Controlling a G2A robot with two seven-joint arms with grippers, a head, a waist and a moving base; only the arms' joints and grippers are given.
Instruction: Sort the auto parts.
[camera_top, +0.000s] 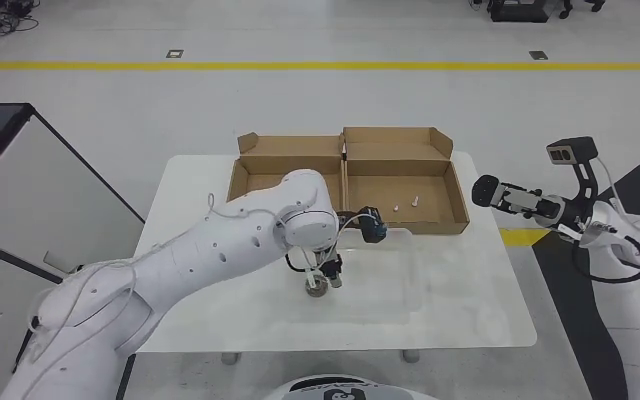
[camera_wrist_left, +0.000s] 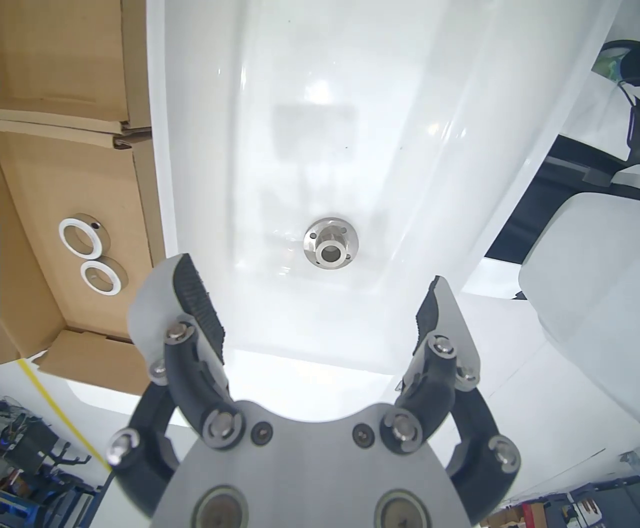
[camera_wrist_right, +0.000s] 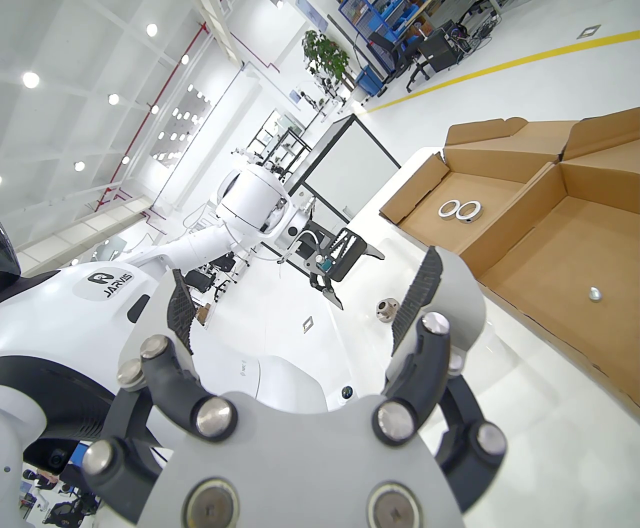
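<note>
A white table (camera_top: 450, 290) stands on a pale workshop floor, with two open cardboard boxes side by side at its far edge. My left gripper (camera_wrist_left: 312, 305) hangs over the table in front of the boxes, jaws spread wide and holding nothing. A flanged metal hub (camera_wrist_left: 330, 242) sits upright in a white plastic tray on the table near my fingertips, untouched. The left box (camera_wrist_left: 145, 200) holds two white rings (camera_wrist_left: 82, 237), touching each other on its floor. The right box (camera_wrist_right: 550, 320) holds two small metal parts (camera_wrist_right: 595, 294). My right gripper (camera_wrist_right: 300, 300) is off the table's right side, well apart from the hub, jaws open and empty too.
</note>
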